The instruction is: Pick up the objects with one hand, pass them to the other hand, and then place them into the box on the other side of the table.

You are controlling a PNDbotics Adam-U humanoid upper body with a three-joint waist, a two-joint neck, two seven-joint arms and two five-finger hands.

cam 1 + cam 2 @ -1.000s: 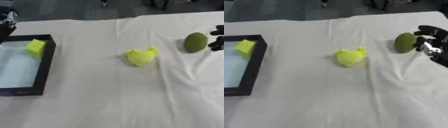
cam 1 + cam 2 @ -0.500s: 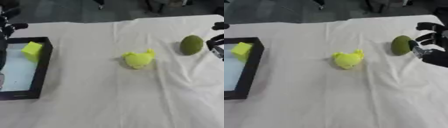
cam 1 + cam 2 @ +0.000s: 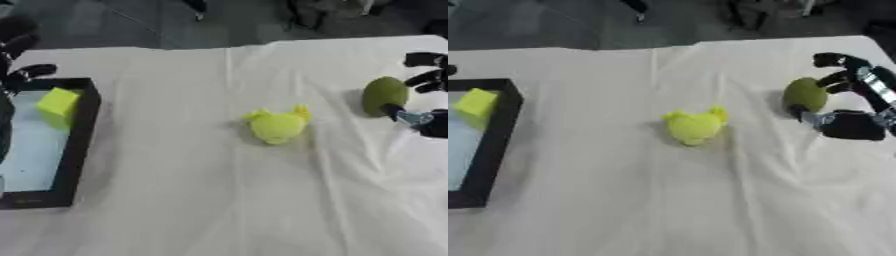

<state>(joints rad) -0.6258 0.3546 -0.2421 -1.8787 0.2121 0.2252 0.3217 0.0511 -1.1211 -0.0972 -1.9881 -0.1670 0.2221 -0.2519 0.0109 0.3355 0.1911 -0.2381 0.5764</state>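
A dark green oval object [image 3: 804, 95] lies on the white cloth at the right. My right hand [image 3: 852, 125] is right beside it, open: the fingers [image 3: 838, 80] spread by its right side and the thumb reaches its near edge. A yellow plush toy [image 3: 277, 125] sits in the middle of the table. At the left stands a black box [image 3: 81, 135] with a pale floor, and a yellow block [image 3: 58, 105] lies in its far part. My left hand [image 3: 31, 71] shows at the left edge over the box's far corner, fingers spread, holding nothing.
The white cloth [image 3: 219, 200] has folds running from the middle toward the near right. The table's far edge [image 3: 175, 47] meets a dark floor with chair legs behind it.
My right hand has drawn closer to the green object, its thumb now at the object's near edge. The whole picture has shifted slightly. The toy and the block have stayed put.
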